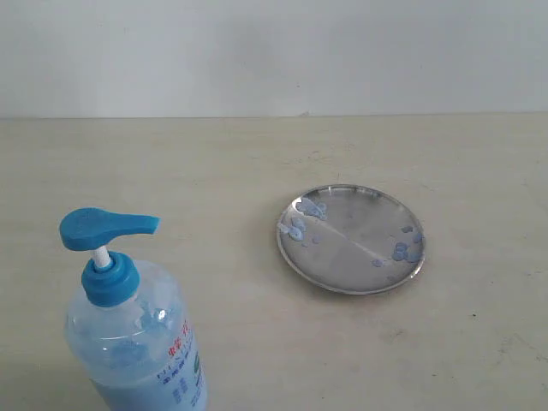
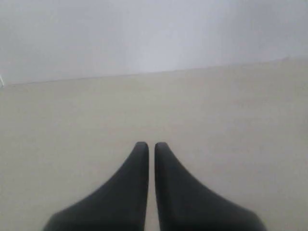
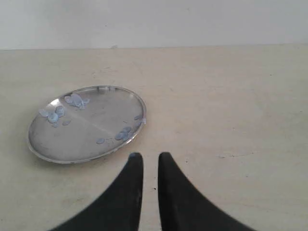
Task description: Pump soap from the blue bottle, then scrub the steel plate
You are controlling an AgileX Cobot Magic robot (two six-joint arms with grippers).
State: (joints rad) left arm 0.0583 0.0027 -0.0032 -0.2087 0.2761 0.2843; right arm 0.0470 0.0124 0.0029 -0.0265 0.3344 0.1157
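The blue bottle [image 1: 133, 330] stands at the front left of the exterior view, its bright blue pump head [image 1: 104, 227] pointing right, light blue soap [image 1: 158, 390] low inside it. The steel plate [image 1: 351, 238] lies right of centre, flat on the table, with pale blue blobs [image 1: 304, 218] near its left and right rims. The plate [image 3: 86, 122] also shows in the right wrist view, just beyond and beside my right gripper [image 3: 150, 156], which is shut with only a thin gap and nothing held. My left gripper [image 2: 151, 145] is shut over bare table. Neither gripper appears in the exterior view.
A beige tabletop [image 1: 257, 163] runs back to a plain white wall [image 1: 274, 51]. No other objects are in view.
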